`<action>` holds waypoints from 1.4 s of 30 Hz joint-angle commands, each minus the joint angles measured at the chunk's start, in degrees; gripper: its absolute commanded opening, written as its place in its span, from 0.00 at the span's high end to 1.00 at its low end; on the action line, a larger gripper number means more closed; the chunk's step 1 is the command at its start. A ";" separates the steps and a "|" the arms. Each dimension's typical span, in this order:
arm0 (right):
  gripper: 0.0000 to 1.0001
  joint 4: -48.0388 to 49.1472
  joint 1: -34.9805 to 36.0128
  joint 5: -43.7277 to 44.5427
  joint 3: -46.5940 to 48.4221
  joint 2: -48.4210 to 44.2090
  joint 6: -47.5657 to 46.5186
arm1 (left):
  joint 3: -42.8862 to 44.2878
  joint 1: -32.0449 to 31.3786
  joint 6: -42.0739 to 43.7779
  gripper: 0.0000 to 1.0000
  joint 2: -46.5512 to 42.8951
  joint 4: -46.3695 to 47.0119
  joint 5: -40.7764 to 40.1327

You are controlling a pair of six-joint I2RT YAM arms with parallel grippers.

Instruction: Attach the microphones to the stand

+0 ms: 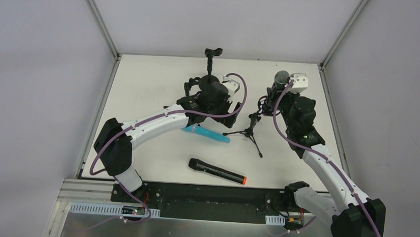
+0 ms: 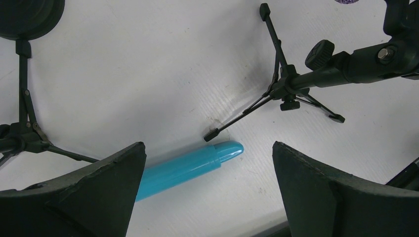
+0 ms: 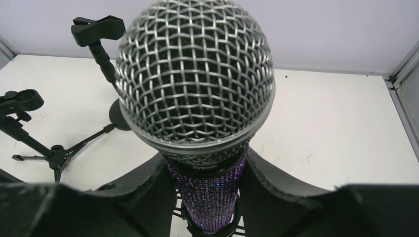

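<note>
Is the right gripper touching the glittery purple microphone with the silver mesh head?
Touching. In the right wrist view both fingers of the right gripper touch the glittery purple microphone with no gap either side.

White table (image 1: 145, 90) carries: turquoise microphone (image 1: 207, 133) lying flat mid-table; black microphone with orange end ring (image 1: 217, 171) flat, nearer the arm bases, apart from it. Tripod stand (image 1: 248, 131) stands just beside the turquoise tip. Round-base stand (image 1: 212, 55) is near the far edge.

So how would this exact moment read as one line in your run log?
left gripper open over turquoise microphone | right gripper opening around purple microphone, upright by tripod stand | black microphone lying loose, unattached
</note>
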 commanded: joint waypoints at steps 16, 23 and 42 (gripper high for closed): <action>0.02 1.20 0.04 -0.14 4.22 -3.86 5.63 | 1.23 -0.47 0.67 0.00 0.34 1.53 0.61; 0.01 -1.80 0.04 0.94 5.11 -6.26 7.97 | 1.23 -0.48 0.88 0.00 0.22 1.54 0.18; 0.01 -30.67 0.00 5.36 3.72 -27.14 15.07 | 0.79 -0.49 2.08 0.00 -1.77 1.62 -5.12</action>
